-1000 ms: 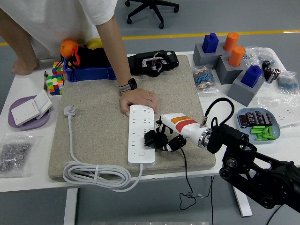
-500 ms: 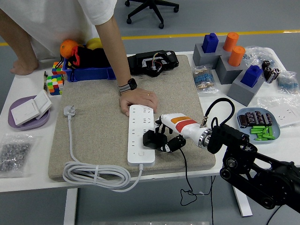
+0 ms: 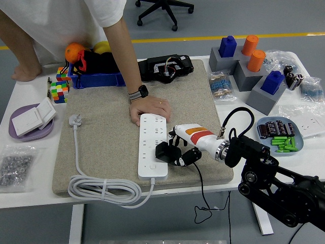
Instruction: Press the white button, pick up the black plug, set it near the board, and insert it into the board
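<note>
Right hand [image 3: 179,151]: fingers closed around the black plug [image 3: 163,151], cord trailing off the desk [image 3: 30,195] edge.
Plug position: at the right edge of the white board [image 3: 153,145], partly over its sockets.
Board axis: runs near to far; a person's hand [image 3: 149,108] steadies the far end.
Left hand: out of view.

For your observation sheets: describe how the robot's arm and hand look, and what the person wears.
The right arm is black and jointed, with a looping black cable. The right hand is white with an orange stripe and black fingers. The person wears a white short-sleeved shirt and a black wristwatch.
</note>
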You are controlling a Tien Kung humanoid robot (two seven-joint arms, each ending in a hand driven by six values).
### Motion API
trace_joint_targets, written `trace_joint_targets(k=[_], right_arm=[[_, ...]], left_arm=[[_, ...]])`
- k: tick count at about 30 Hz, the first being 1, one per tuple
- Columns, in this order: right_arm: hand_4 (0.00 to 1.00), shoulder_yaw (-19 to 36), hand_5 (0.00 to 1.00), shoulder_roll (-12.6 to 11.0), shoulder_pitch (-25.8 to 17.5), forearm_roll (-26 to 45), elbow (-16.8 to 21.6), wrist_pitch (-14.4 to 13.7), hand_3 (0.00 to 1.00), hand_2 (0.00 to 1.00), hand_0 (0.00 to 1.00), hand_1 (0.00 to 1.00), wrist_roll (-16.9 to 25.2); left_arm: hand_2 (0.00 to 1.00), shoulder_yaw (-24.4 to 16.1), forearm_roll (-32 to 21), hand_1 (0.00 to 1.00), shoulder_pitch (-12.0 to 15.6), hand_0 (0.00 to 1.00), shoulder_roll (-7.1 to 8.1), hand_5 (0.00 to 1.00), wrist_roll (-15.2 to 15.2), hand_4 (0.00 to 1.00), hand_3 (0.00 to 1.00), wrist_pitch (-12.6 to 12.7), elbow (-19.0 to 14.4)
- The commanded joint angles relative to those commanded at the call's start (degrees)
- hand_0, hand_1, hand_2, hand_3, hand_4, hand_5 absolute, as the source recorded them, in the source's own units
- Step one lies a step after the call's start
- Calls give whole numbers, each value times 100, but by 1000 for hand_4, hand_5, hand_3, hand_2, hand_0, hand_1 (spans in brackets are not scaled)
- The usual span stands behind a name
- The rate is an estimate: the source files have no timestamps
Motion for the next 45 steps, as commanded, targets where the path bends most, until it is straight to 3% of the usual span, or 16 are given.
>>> trace_joint_targets(k=[17,23,24,33,45], right_arm=[[948,-97,67,-10,150,-7,120,0,824,532,369,470,-64],[949,-183,72,-39,229,-17,175,44,794,530,368,469,-99],[952,-199,79,-48,246,-18,187,53,748,519,366,451,-104],[953,-337,81,-103,459,-60,258,87,734,514,358,442,-79],[948,-497,97,-105,628,-36,164,100,715,502,350,425,48]], left_arm=[[780,1,4,800,7,833,16,502,8,601,804,-1,0],[780,-41,56,800,31,833,14,502,13,601,804,-4,0],[779,-41,56,800,32,833,13,502,13,601,804,-3,0],[780,-38,20,799,2,833,-2,499,3,602,804,3,0],[779,-60,37,800,-11,833,0,499,7,602,804,3,0]])
